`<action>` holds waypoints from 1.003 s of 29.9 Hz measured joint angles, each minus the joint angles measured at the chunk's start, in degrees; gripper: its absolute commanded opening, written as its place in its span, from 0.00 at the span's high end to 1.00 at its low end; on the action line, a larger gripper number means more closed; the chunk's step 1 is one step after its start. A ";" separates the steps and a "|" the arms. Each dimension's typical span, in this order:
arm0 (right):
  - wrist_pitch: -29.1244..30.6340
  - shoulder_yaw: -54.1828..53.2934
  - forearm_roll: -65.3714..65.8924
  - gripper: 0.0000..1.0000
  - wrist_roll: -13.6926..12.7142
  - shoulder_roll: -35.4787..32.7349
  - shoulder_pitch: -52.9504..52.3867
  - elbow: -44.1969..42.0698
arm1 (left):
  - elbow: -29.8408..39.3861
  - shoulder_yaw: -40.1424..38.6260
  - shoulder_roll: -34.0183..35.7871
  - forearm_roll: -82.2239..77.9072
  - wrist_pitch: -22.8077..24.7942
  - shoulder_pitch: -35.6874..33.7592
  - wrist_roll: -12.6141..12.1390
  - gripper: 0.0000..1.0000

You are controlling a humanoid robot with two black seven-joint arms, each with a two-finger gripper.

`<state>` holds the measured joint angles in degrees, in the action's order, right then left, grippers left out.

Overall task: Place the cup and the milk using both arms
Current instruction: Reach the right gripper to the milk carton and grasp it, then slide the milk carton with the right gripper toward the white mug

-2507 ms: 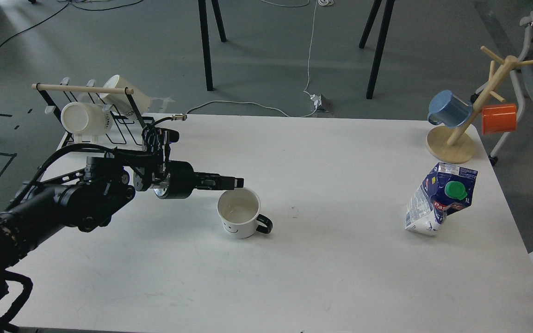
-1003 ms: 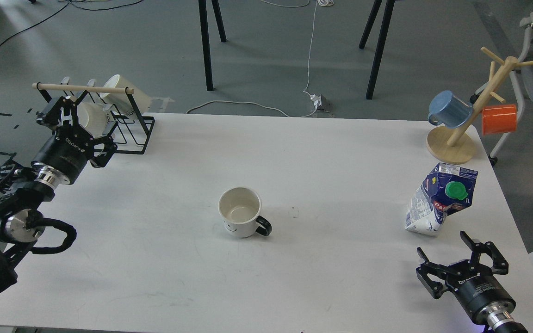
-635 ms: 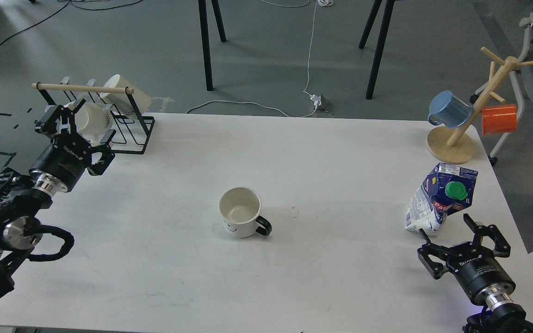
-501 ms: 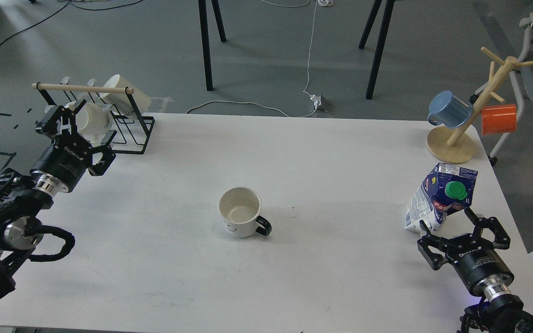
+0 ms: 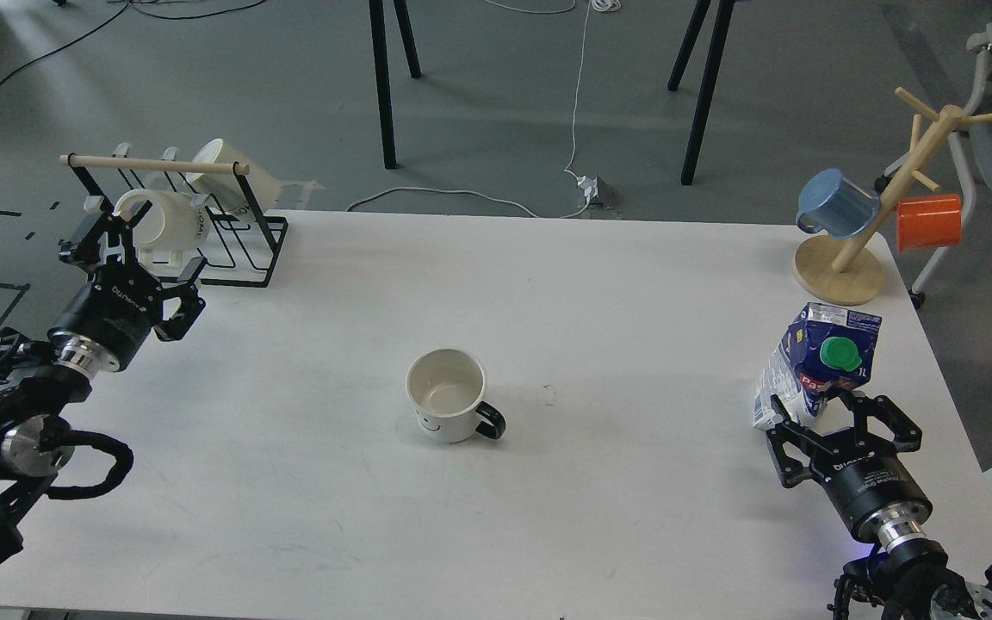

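Note:
A white cup (image 5: 447,394) with a black handle and a smiley face stands upright mid-table, apart from both grippers. A crumpled blue milk carton (image 5: 816,362) with a green cap stands at the right. My right gripper (image 5: 834,412) is open, with its fingers on either side of the carton's lower front. I cannot tell whether they touch it. My left gripper (image 5: 139,251) is open and empty at the table's left edge, just in front of the rack and far from the cup.
A black wire rack (image 5: 233,237) with a wooden bar holds white mugs at the back left. A wooden mug tree (image 5: 840,271) with a blue mug (image 5: 836,202) and an orange mug (image 5: 929,220) stands at the back right, behind the carton.
My left arm let go of the cup and drew back to the left edge. My right gripper came in from the front right up to the carton, which shifted slightly left.

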<state>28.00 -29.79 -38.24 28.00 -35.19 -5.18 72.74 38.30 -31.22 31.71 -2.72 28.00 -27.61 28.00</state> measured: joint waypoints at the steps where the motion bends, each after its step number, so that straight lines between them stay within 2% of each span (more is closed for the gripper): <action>1: 0.00 0.00 0.18 0.81 0.00 0.04 0.03 0.00 | -0.46 0.00 -0.34 0.02 0.00 0.00 0.00 0.07; 6: 0.00 -0.52 0.76 0.85 0.00 0.63 0.09 -0.13 | -2.00 -0.01 -1.34 0.05 0.00 0.00 0.00 0.07; 21: 0.00 -1.05 3.42 0.88 0.00 3.41 -0.55 0.40 | -3.57 0.18 -1.78 -0.01 0.00 0.63 0.00 0.06; 30: 0.00 -0.10 11.11 0.88 0.00 10.89 -2.29 5.13 | -4.53 0.29 -2.16 -0.01 0.00 0.63 0.00 0.06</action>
<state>28.00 -29.90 -27.14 28.00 -24.30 -7.48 77.88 33.77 -30.94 29.55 -2.73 28.00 -26.98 28.00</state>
